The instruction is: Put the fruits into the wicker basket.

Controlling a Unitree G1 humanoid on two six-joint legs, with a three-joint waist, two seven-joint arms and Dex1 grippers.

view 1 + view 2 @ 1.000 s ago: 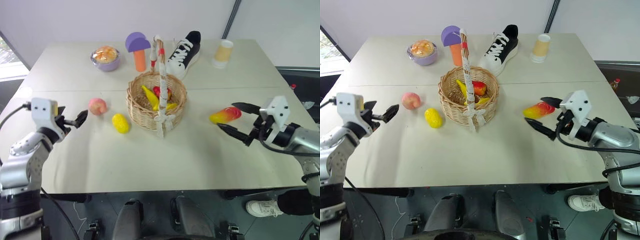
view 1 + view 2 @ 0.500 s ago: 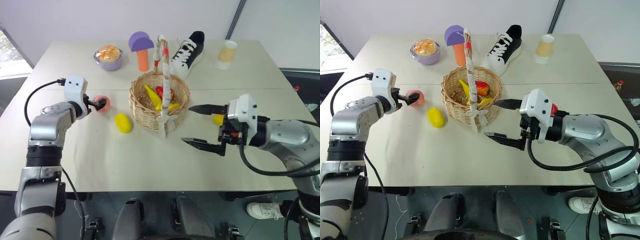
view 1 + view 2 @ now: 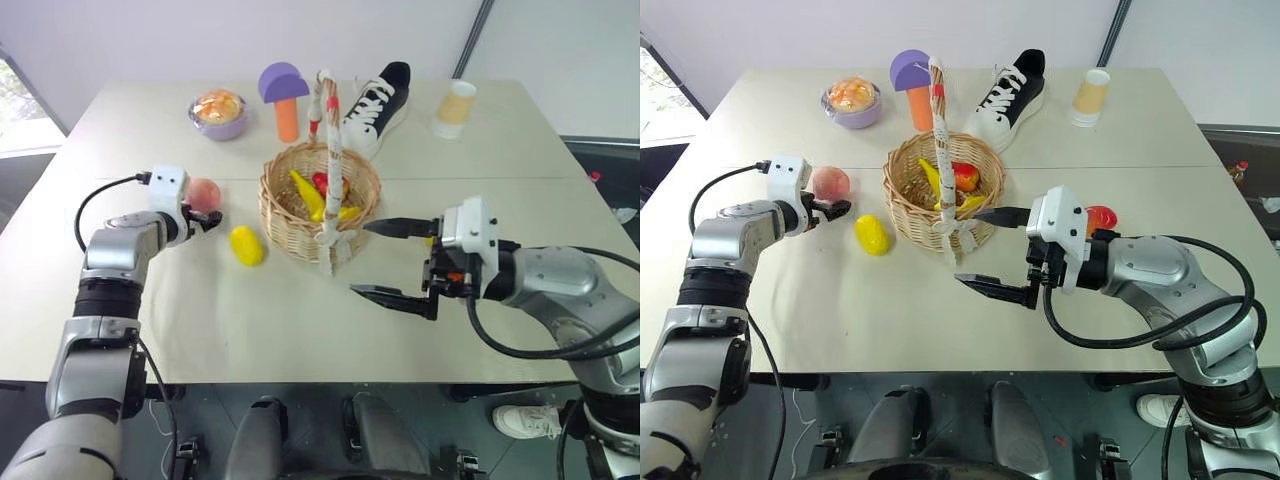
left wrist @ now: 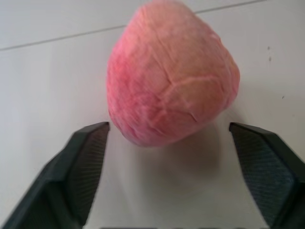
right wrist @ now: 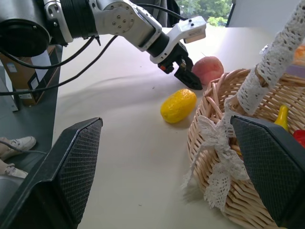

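left hand (image 3: pixel 207 216) has come forward to the peach (image 3: pixel 203 193) and its fingers are drawing in around it, narrower than a second ago but not yet touching, peach on the bench (image 3: pixel 300 320) left of the basket (image 3: pixel 318 200). right hand (image 3: pixel 395 262) stays wide open beside the basket, empty; lemon (image 3: pixel 244 245) and mango (image 3: pixel 1100 217) wait on the bench.

Beige table (image 3: pixel 300 320), wicker basket (image 3: pixel 290 225) at centre, peach (image 3: pixel 204 193) and lemon (image 3: pixel 244 245) to its left, mango (image 3: pixel 1100 217) right, lilac bowl (image 3: pixel 219 128), mushroom toy (image 3: pixel 283 98), sneaker (image 3: pixel 375 97) and paper cup (image 3: pixel 453 108) along the far side
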